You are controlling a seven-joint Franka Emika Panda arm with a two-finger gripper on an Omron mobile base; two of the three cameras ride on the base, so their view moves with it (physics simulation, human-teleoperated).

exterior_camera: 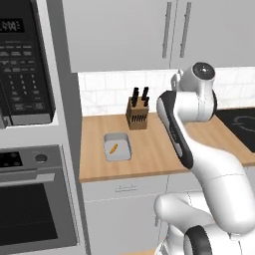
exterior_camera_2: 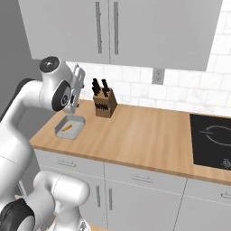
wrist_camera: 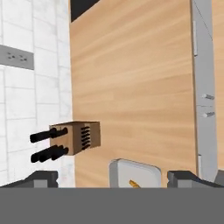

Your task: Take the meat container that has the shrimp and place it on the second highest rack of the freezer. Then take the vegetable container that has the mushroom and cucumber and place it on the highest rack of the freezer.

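The knife block [exterior_camera: 137, 113] serves as the landmark throughout; going from the left of the left base view, a microwave [exterior_camera: 22, 64] sits high in a tall grey unit with an oven [exterior_camera: 35, 199] beneath it, both well to the left of the knife block; the wooden counter [exterior_camera: 154, 149] begins just right of that unit; a shallow grey container [exterior_camera: 117, 147] lies on it, in front of the knife block and slightly to its left, apart from it, holding one small orange piece [exterior_camera: 113, 148] that is too small to identify; the knife block stands upright against the tiled backsplash [exterior_camera: 104, 92], dark handles sticking out of its top; the arm's white links rise to the right of the knife block, and a black cooktop [exterior_camera: 239, 124] is set into the counter well to the right.

In the hand view the gripper [wrist_camera: 116, 179] has its two dark tips spread wide with nothing between them, released; the near edge of the container [wrist_camera: 134, 174] shows in the gap below them, not touched, with the knife block [wrist_camera: 74, 138] lying just beside it towards the wall; an outlet [wrist_camera: 16, 57] is on the tiles further along.

In the right base view the hand hangs above the container [exterior_camera_2: 70, 127], left of the knife block [exterior_camera_2: 104, 104].
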